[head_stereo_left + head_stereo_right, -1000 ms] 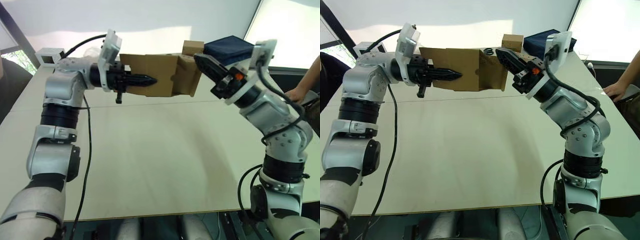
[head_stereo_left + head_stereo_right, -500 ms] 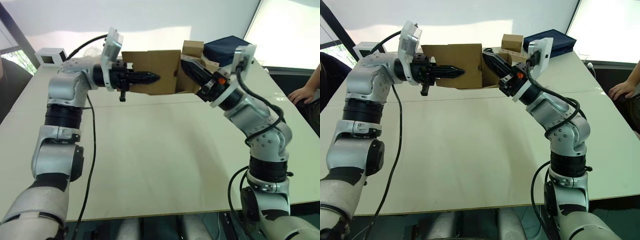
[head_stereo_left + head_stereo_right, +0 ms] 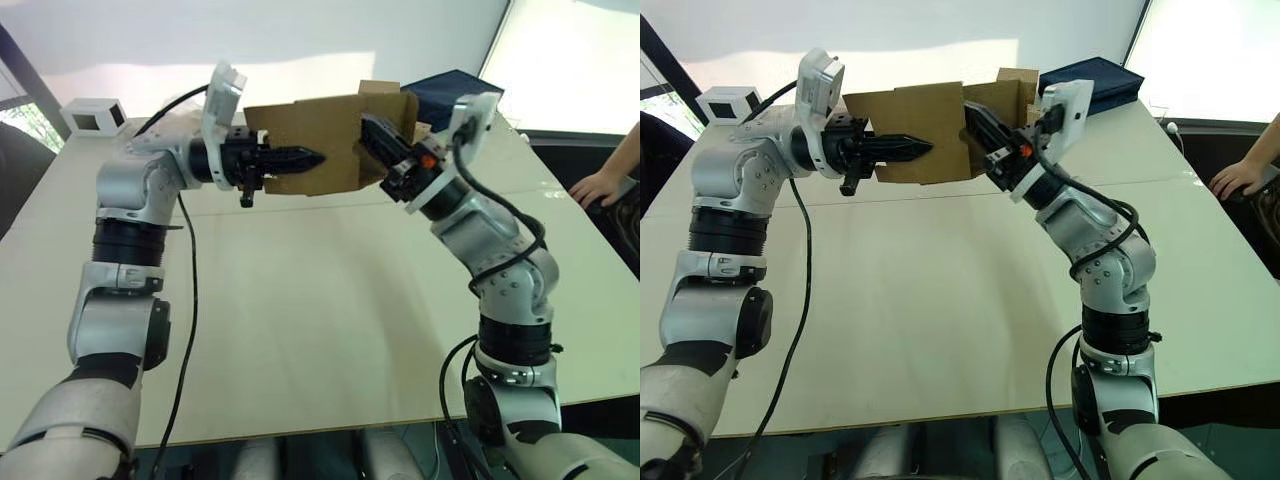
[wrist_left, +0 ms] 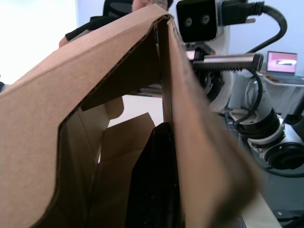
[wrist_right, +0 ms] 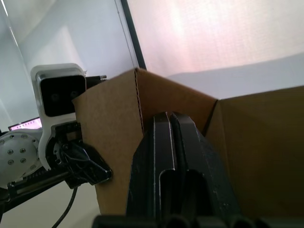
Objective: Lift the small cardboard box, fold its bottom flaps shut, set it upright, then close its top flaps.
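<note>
Above the table (image 3: 300,300), both closed end effectors (image 3: 308,158) (image 3: 368,128) apparently press the small cardboard box (image 3: 325,140).

Strong backlight from windows behind the table (image 3: 300,330) blows out its far edge; wrist-view cardboard close-ups blurred.

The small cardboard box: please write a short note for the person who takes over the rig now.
Left gripper: shut on a wall of the small cardboard box, held in the air above the table.
Right gripper: fingers together, pressed against the box's other end.
Done: box lifted.
Left: bottom flaps are not visibly folded shut; then set it upright and close the top flaps.
</note>
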### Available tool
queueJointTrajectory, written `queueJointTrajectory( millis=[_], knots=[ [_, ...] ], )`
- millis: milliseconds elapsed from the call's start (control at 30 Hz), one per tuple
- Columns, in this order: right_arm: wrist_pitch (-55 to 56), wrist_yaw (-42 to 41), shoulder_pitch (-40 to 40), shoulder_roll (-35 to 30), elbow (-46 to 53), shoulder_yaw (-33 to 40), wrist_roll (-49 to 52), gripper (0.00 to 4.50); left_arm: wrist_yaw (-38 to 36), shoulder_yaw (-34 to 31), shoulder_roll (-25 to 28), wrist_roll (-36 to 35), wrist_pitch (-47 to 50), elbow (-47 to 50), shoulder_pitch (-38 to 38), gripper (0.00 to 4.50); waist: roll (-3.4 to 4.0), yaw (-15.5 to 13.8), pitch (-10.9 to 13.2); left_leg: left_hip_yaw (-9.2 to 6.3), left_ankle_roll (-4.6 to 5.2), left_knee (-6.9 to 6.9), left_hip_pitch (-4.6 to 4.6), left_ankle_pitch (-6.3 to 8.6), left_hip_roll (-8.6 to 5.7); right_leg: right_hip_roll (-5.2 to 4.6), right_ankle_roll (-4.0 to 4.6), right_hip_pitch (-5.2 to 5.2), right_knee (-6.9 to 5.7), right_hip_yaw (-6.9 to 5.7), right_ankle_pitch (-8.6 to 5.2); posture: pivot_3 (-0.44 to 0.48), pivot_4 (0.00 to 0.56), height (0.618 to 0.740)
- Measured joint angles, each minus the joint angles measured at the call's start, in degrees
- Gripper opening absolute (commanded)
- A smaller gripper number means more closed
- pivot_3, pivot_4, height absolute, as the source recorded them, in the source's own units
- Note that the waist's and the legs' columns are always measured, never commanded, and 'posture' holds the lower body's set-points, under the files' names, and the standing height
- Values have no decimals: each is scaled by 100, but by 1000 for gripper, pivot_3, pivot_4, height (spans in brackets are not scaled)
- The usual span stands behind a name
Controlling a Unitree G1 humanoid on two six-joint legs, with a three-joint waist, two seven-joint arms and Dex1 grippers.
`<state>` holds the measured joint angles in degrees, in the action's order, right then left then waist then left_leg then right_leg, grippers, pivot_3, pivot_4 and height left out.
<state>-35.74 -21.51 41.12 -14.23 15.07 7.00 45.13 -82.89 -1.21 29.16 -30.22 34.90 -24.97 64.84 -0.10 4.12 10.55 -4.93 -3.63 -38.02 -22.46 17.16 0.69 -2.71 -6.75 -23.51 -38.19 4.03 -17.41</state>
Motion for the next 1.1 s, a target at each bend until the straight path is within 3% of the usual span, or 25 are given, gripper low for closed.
queueJointTrajectory(
  millis=[433,967,1100],
  knots=[
    [-133,-89,-183,-58,102,-41,34,33,76,35,-17,107,-266,-147,3,0,0,-7,0,1,0,0,0,0,-1,-1,0,0,0,0,0,0,150,740],
    [-1293,-362,-1200,-1738,1090,907,1544,33,141,37,-21,250,-467,-417,86,0,-1,-34,0,0,17,-1,-2,10,-1,-3,0,4,3,-1,0,0,150,740],
    [-1244,-231,-1505,-1794,1048,962,1436,33,112,26,-17,248,-465,-418,86,0,-1,-17,0,3,17,-4,-2,10,-1,-2,0,3,1,1,0,0,150,740]
  ],
)
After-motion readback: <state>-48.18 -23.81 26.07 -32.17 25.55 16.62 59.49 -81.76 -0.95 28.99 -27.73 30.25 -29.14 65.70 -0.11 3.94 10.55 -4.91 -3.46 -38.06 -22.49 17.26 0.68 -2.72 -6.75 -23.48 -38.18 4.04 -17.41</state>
